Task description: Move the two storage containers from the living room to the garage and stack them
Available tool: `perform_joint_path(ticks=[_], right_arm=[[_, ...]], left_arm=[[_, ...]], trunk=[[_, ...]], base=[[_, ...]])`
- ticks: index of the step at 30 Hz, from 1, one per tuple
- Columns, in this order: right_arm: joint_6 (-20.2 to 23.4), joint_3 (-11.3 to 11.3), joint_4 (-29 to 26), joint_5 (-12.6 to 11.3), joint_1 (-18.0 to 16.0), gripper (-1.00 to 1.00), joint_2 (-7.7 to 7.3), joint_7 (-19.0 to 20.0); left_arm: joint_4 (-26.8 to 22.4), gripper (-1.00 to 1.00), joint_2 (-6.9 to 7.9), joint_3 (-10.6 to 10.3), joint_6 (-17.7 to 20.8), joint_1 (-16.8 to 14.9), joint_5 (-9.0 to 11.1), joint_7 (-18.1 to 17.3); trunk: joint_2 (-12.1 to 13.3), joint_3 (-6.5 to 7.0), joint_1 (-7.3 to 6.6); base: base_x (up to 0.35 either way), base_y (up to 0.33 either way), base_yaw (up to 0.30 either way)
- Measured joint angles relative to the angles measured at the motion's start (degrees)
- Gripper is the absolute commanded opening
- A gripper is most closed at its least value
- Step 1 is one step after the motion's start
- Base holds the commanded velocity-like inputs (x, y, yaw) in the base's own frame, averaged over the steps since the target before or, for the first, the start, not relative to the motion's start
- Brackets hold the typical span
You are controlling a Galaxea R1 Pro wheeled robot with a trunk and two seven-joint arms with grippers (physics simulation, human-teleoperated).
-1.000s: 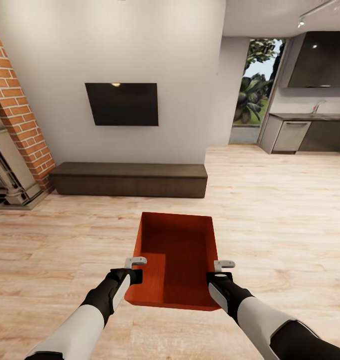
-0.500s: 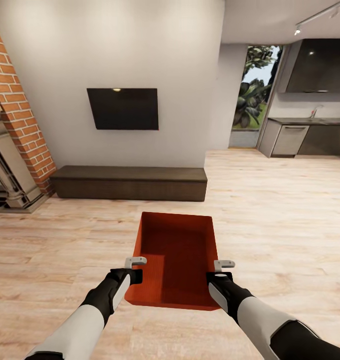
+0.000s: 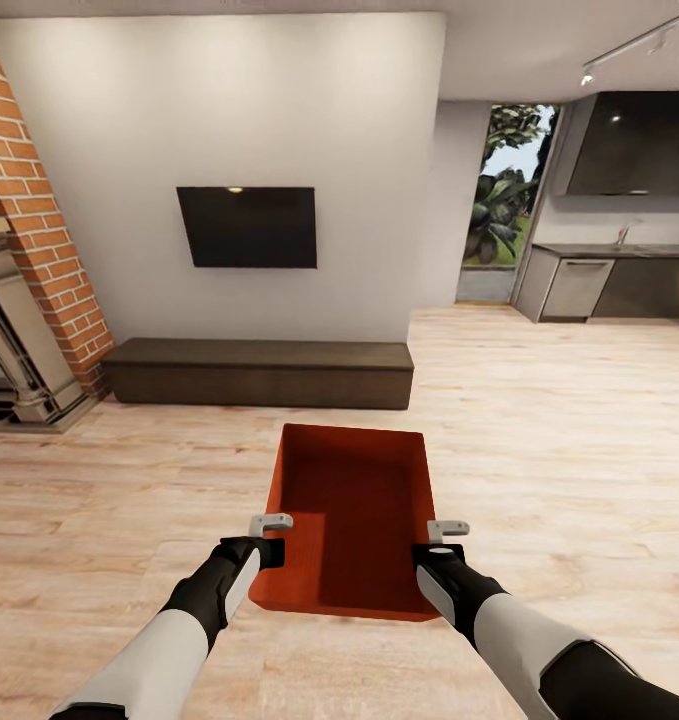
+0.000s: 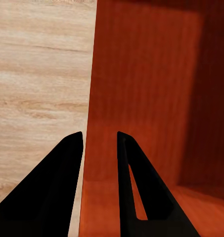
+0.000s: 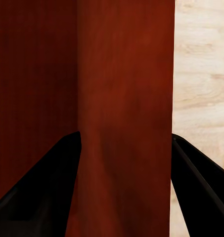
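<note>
One orange-red storage container [image 3: 351,515] hangs low in front of me over the light wood planks of the living room, its open top facing up and nothing inside. My left gripper [image 3: 270,540] is shut on its left wall; in the left wrist view the fingers [image 4: 136,192] straddle that wall [image 4: 141,74], one inside and one outside. My right gripper [image 3: 435,545] is shut on the right wall [image 5: 124,98] the same way. The second container is out of view.
A long dark low cabinet [image 3: 259,372] stands against the beige wall ahead, under a wall-mounted TV [image 3: 247,226]. A brick fireplace [image 3: 34,290] stands at the left. At the back right, open plank floor [image 3: 559,420] runs to a kitchen counter [image 3: 604,285] and a glass door [image 3: 499,195].
The whole view has shifted: the wall, TV and cabinet look slightly farther off and more ceiling shows, so the camera moved. Both grippers and the container keep their places in it.
</note>
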Motion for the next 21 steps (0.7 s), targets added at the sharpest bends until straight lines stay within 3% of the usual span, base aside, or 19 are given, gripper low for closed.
perform_joint_path(ticks=[21], right_arm=[[0.0, 0.0, 0.0, 0.0, 0.0, -1.00, -0.01, 0.0]], left_arm=[[0.0, -1.00, 0.00, 0.0, 0.0, 0.0, 0.0, 0.0]], trunk=[[0.0, 1.89, 0.00]], base=[[0.000, 0.000, 0.000]])
